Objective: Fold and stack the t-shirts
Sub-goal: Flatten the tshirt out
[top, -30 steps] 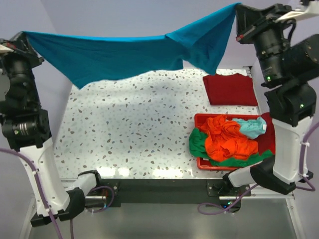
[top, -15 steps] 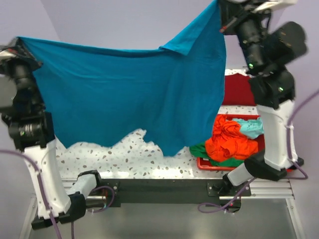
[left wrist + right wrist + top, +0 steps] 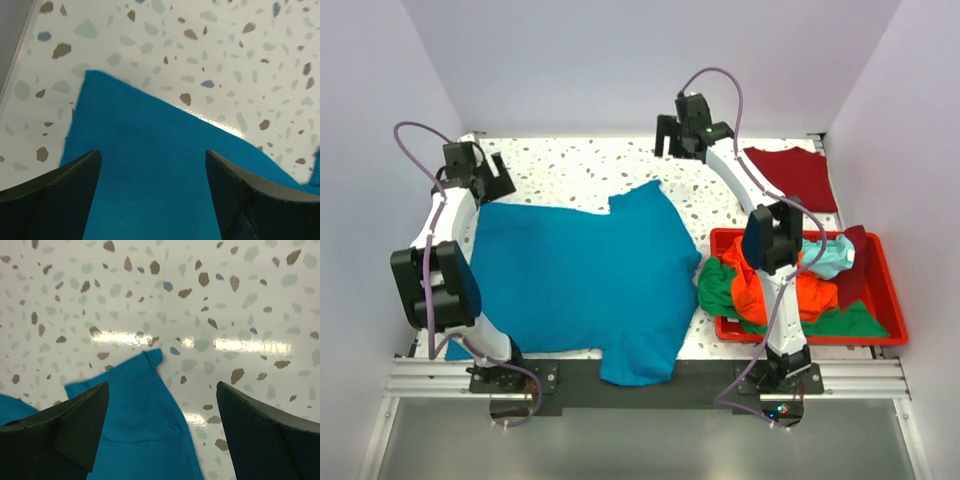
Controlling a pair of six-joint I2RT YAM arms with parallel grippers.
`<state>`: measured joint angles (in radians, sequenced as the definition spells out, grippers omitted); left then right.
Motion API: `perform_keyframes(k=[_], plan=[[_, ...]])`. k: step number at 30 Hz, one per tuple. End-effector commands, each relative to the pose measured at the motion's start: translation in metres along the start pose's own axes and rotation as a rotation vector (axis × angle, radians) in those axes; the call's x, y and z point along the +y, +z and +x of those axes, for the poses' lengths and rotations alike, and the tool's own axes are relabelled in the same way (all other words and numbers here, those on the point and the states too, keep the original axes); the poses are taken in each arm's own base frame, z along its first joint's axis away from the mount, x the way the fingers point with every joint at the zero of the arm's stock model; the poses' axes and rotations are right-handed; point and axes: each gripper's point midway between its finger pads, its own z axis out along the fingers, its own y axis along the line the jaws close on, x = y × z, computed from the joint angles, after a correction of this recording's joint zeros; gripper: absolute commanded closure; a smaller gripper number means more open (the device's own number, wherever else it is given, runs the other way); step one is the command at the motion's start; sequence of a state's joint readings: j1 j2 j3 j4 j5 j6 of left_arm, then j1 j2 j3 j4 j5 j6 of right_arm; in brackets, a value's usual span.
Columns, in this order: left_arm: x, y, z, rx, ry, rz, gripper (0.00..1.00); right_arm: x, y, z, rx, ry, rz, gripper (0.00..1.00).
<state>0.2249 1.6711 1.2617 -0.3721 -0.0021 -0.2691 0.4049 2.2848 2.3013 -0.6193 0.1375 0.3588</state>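
Note:
The teal-blue t-shirt (image 3: 580,280) lies spread flat on the speckled table (image 3: 580,170), and its lower hem hangs over the near edge. My left gripper (image 3: 498,186) hovers open over the shirt's far left corner (image 3: 150,165), holding nothing. Over the raised sleeve at the far middle, my right gripper (image 3: 663,143) is open too, with that sleeve (image 3: 135,415) lying loose below and between its fingers. A folded dark red t-shirt (image 3: 795,177) rests at the back right. Orange (image 3: 770,285), green (image 3: 718,290) and pale aqua (image 3: 832,255) t-shirts are bunched in the bin.
The red plastic bin (image 3: 820,340) stands at the right front, with a dark red cloth (image 3: 850,278) draped over its far side. The right arm's elbow (image 3: 770,235) rises above the left part of the bin. White walls close the table on three sides.
Both arms swung the hanging teal-blue t-shirt down and forward onto the table. Both grippers opened and let go of it, and the shirt now lies flat.

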Motion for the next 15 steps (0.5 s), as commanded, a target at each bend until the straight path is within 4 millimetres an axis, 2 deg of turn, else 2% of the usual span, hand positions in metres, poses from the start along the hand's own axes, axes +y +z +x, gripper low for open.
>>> perform_keyframes(k=[1,2,4,5,6,7,8,9,10,11,13,14,15], plan=[[-0.026,-0.064,-0.081,-0.278,0.015,0.126,0.1,0.024,-0.091,-0.071,-0.175,0.041,-0.117,0.08],[-0.028,-0.063,-0.073,-0.25,0.014,0.136,0.1,0.024,-0.089,-0.056,-0.138,0.035,-0.131,0.08],[-0.027,-0.062,-0.06,-0.223,0.009,0.143,0.1,0.03,-0.103,-0.048,-0.117,0.03,-0.161,0.08],[-0.027,-0.062,-0.055,-0.218,0.01,0.146,0.1,0.03,-0.1,-0.031,-0.07,0.023,-0.166,0.08],[-0.024,-0.06,-0.042,-0.195,0.007,0.141,0.1,0.032,-0.102,-0.021,-0.045,0.017,-0.172,0.08],[-0.023,-0.059,-0.037,-0.186,0.007,0.139,0.09,0.043,-0.105,-0.008,-0.016,0.002,-0.193,0.08],[-0.02,-0.055,-0.023,-0.151,0.005,0.132,0.09,0.043,-0.105,0.011,0.025,-0.01,-0.19,0.08],[-0.018,-0.053,-0.016,-0.13,0.004,0.125,0.09,0.047,-0.107,0.021,0.043,-0.017,-0.196,0.08],[-0.015,-0.05,-0.009,-0.107,0.006,0.116,0.09,0.061,-0.11,0.036,0.067,-0.039,-0.218,0.08],[-0.01,-0.047,0.004,-0.066,0.008,0.096,0.08,0.063,-0.108,0.057,0.109,-0.048,-0.218,0.08],[-0.003,-0.041,0.019,-0.021,0.011,0.072,0.08,0.083,-0.113,0.084,0.163,-0.065,-0.269,0.08],[0.001,-0.038,0.03,0.005,0.013,0.056,0.07,0.082,-0.11,0.105,0.209,-0.056,-0.266,0.08],[0.005,-0.036,0.035,0.02,0.014,0.048,0.07,0.092,-0.111,0.118,0.232,-0.056,-0.293,0.08]])
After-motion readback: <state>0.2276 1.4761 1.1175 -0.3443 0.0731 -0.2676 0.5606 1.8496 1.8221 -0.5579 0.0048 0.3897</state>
